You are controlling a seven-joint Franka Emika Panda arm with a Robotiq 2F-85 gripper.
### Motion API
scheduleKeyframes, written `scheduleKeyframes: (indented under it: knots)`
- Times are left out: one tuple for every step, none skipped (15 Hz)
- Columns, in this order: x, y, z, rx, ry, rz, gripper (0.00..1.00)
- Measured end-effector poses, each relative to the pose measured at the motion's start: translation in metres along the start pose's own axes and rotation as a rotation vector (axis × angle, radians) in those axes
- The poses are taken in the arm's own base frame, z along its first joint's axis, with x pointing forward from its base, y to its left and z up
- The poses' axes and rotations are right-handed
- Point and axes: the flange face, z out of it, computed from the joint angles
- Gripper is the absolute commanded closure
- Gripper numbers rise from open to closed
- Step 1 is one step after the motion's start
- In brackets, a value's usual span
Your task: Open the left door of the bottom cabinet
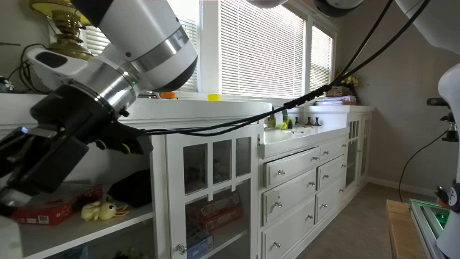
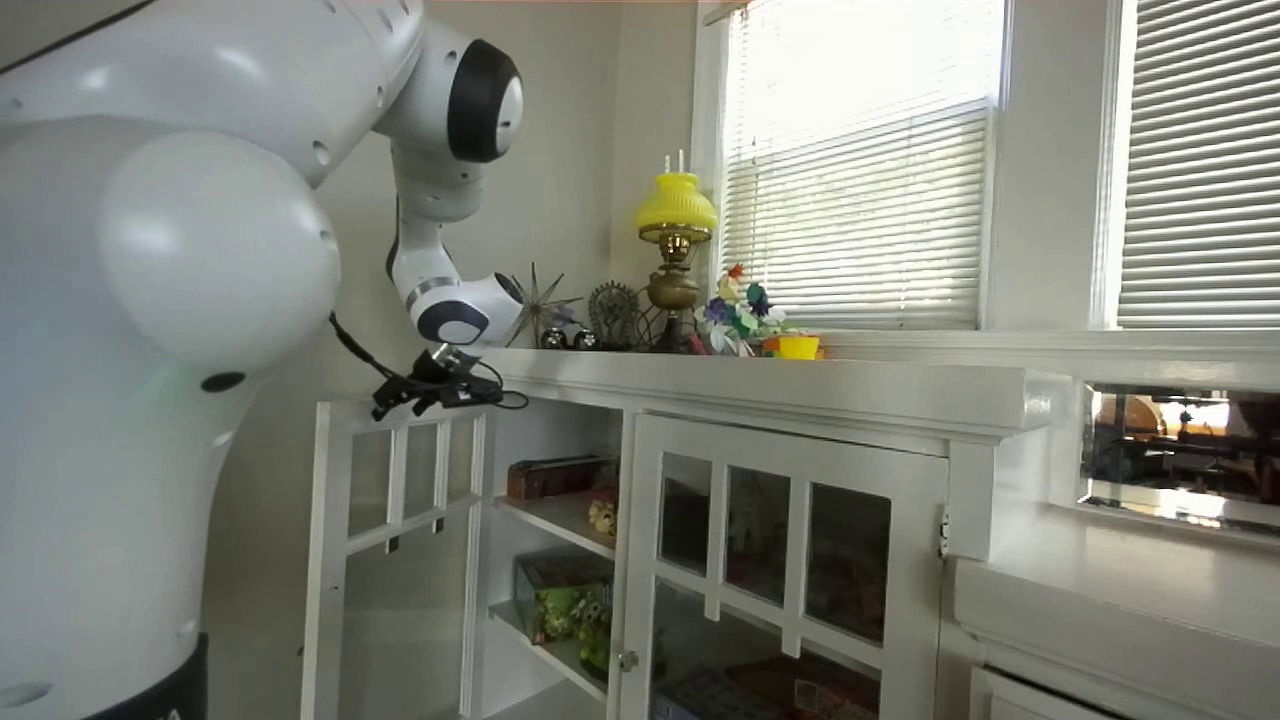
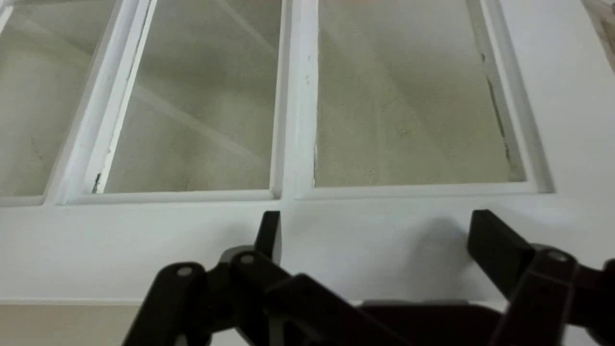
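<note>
The pincer (image 3: pixel 376 230) holds its fingers (image 3: pixel 499 250) wide apart at the upper part of the left door (image 2: pixel 408 525); whether they touch it, I cannot tell. That door stands swung outward from the bottom cabinet (image 2: pixel 770 385), whose neighbouring glazed door (image 2: pixel 797 545) is closed. A red box (image 1: pixel 54 212) and a yellow toy (image 1: pixel 100 210) sit on an inner shelf (image 1: pixel 86 227). Farther back, a yellow-shaded lamp (image 2: pixel 675 215) stands near window blinds (image 2: pixel 860 220)

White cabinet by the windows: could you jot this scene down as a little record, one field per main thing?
Cabinet: white, with glass-paned doors
Left door: swung open
Right door: closed
Gripper: open, by the left door's top edge; contact unclear
Upper shelf: red box, yellow toy
On top: yellow-shaded lamp, among other things
</note>
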Motion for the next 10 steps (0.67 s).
scheduleKeyframes:
  knots:
    - [0.005,0.002,0.005,0.009,0.002,-0.017,0.00]
    - [0.010,0.004,0.010,0.019,0.003,-0.034,0.00]
    - [0.015,0.006,0.016,0.029,0.005,-0.049,0.00]
    - [0.019,0.008,0.021,0.039,0.003,-0.062,0.00]
    - [0.024,0.009,0.026,0.050,0.004,-0.073,0.00]
    - [0.029,0.011,0.032,0.059,0.005,-0.083,0.00]
    - [0.035,0.012,0.038,0.067,0.007,-0.090,0.00]
    - [0.040,0.013,0.044,0.074,0.007,-0.096,0.00]
    - [0.046,0.014,0.050,0.080,0.007,-0.100,0.00]
    - [0.052,0.015,0.056,0.084,0.007,-0.105,0.00]
